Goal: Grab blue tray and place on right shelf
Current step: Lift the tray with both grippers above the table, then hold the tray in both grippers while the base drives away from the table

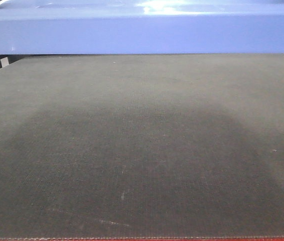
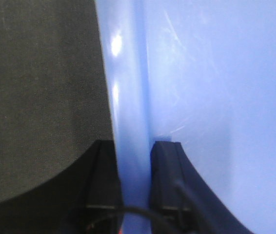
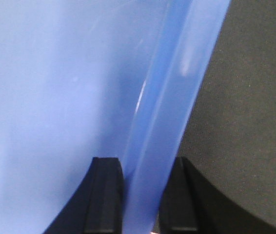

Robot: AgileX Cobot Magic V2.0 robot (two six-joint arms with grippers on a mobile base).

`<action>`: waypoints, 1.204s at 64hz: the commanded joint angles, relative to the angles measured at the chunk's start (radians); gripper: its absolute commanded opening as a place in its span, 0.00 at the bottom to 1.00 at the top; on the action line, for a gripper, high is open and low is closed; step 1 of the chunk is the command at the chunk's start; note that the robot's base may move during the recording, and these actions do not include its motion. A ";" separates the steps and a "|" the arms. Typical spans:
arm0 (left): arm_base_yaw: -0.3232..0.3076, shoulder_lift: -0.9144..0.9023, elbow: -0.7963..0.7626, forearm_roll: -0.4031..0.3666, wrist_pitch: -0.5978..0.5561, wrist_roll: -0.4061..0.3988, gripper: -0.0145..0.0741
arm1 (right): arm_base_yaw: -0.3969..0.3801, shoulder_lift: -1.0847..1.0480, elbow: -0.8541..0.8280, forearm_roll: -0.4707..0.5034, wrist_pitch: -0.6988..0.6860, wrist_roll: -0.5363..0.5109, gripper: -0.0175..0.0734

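Left hand (image 2: pixel 135 148) and right hand (image 3: pixel 142 165) both pinch blue tray (image 2: pixel 216 97) rim.

The worktop (image 1: pixel 142 150) has a dark grey, finely woven mat surface that fills nearly the whole front view. Faint pale scratches and specks mark it near the front, inside a broad darker shadow. A thin red edge (image 1: pixel 142 239) runs along its near border.

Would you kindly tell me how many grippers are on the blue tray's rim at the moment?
2. The left gripper straddles the left rim of the blue tray, one finger inside, one outside; the right gripper straddles its right rim likewise.
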 commanded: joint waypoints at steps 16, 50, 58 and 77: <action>-0.009 -0.016 -0.030 0.041 0.052 0.032 0.11 | 0.004 -0.028 -0.040 -0.059 -0.030 -0.038 0.26; -0.009 -0.016 -0.030 0.041 0.052 0.032 0.11 | 0.004 -0.028 -0.040 -0.059 -0.030 -0.038 0.26; -0.009 -0.016 -0.030 0.041 0.052 0.032 0.11 | 0.004 -0.025 -0.040 -0.059 -0.031 -0.038 0.26; -0.009 -0.016 -0.030 0.041 0.052 0.032 0.11 | 0.004 -0.023 -0.040 -0.059 -0.033 -0.038 0.26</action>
